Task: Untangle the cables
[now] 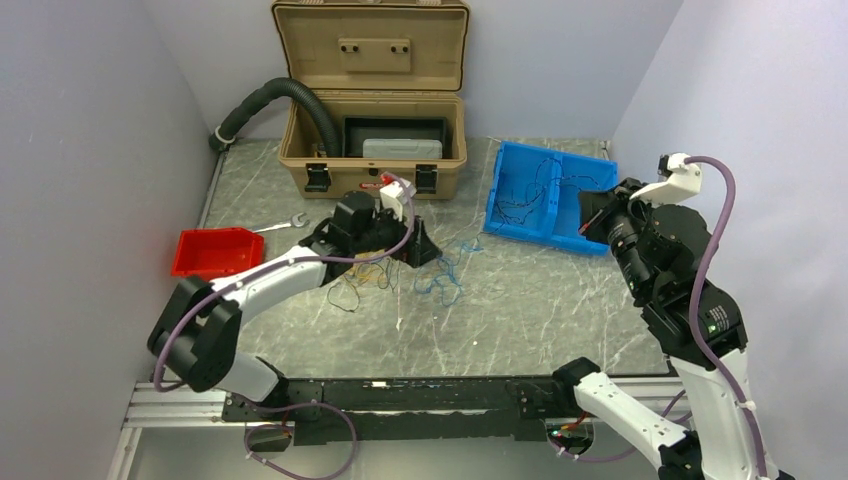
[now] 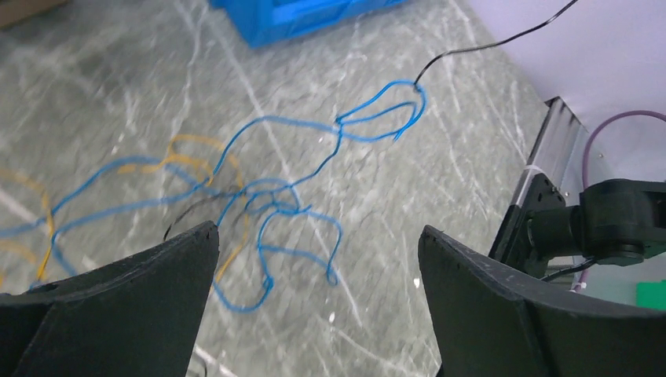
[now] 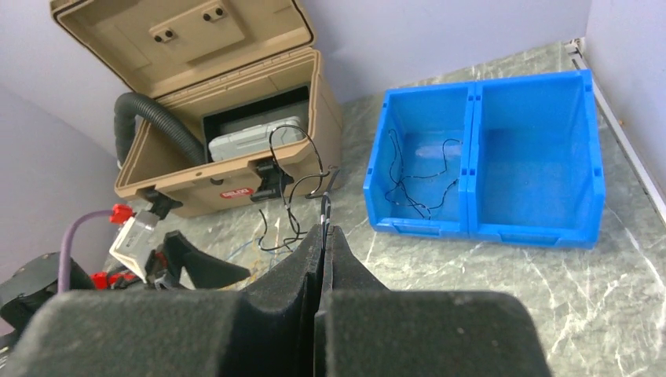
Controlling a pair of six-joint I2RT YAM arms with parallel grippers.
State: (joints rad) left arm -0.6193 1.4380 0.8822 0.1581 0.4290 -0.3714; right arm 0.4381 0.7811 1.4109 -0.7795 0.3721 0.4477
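Marble tabletop [image 1: 540, 310], lilac walls [image 1: 90, 130]; left end effector [image 2: 318, 230] wide open, empty; right end effector [image 3: 323, 229] pinches black cable [image 3: 324, 206].

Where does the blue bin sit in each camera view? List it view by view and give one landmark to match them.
Top external: the blue bin lies at the upper right of the picture.
Left wrist: only part of the blue bin shows, at the top edge.
Right wrist: the whole blue bin shows, right of centre.
Shared landmark: the grey marbled tabletop it stands on.
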